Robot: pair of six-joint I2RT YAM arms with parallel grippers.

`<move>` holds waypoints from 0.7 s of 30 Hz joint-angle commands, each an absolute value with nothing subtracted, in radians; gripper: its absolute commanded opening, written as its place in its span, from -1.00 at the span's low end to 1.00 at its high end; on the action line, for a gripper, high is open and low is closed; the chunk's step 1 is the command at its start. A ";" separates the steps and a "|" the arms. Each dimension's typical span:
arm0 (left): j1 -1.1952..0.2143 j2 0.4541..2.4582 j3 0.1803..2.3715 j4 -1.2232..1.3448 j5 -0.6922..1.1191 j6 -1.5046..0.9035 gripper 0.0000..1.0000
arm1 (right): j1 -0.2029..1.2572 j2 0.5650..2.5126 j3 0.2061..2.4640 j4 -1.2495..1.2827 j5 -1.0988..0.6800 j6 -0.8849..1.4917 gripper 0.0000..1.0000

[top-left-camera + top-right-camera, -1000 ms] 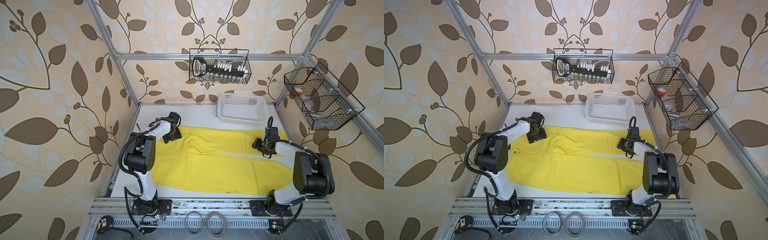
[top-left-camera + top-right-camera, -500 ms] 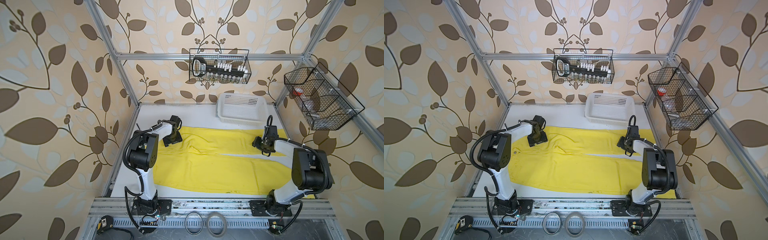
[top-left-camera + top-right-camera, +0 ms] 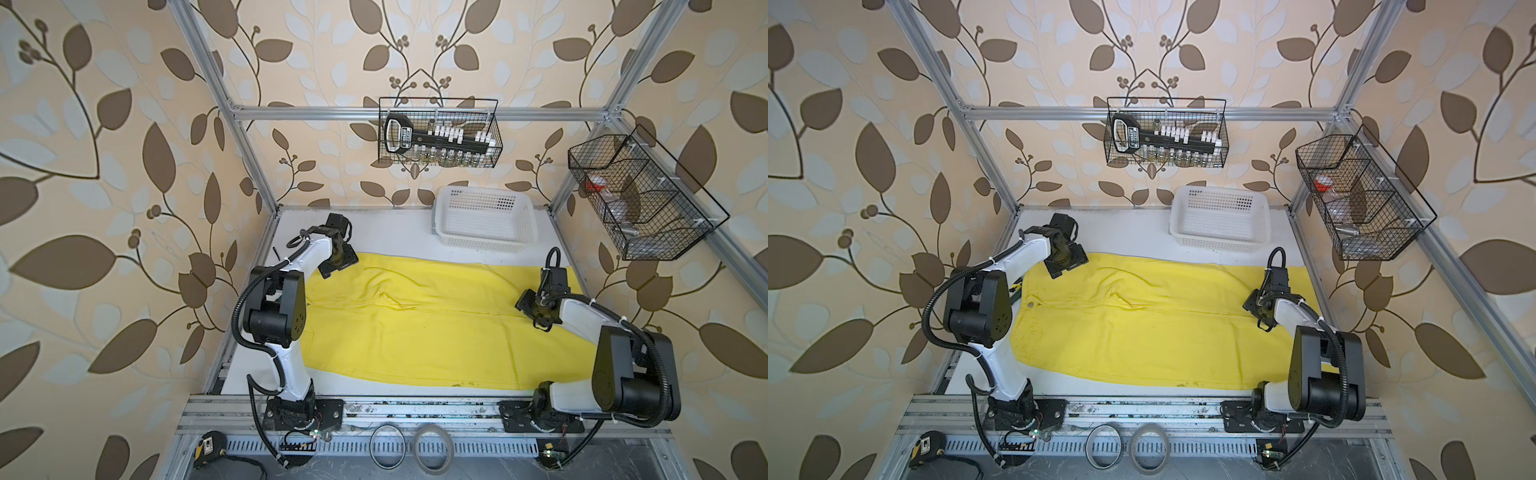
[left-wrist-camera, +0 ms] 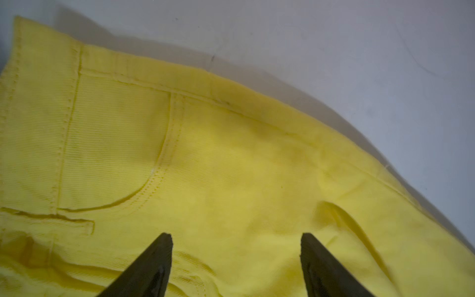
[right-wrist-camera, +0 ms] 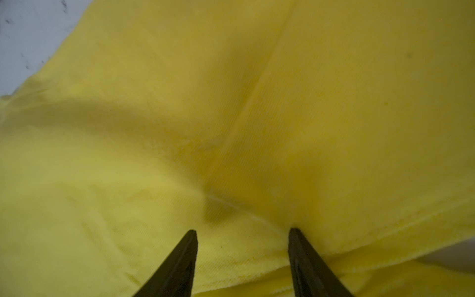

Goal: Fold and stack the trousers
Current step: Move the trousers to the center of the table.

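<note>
The trousers (image 3: 415,332) lie spread flat on the white tabletop (image 3: 386,237). At the waist, the left gripper (image 4: 236,239) is wide open, holding nothing; a pinch there could catch only the top layer. At the legs, the right gripper (image 5: 243,231) is partly open and empty; the soft cloth could slip out. It is yellow and wrinkly, with stitched seams.
</note>
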State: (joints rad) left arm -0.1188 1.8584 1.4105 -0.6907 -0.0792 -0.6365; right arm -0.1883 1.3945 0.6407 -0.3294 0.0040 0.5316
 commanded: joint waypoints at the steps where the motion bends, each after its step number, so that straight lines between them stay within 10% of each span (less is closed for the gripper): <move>1: -0.095 1.828 1.458 -0.728 -0.104 -0.770 0.61 | -0.193 1.357 0.643 -0.428 0.020 0.546 0.16; 21: -0.022 2.271 1.939 -1.059 -0.238 -1.100 0.45 | -0.235 1.348 0.872 -0.488 -0.031 0.560 0.34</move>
State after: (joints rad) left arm -0.0471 2.2711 1.9026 -0.9871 -0.1825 -1.0592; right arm -0.2234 1.3308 0.8326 -0.4690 -0.0273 0.5579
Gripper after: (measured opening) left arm 0.732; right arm 0.657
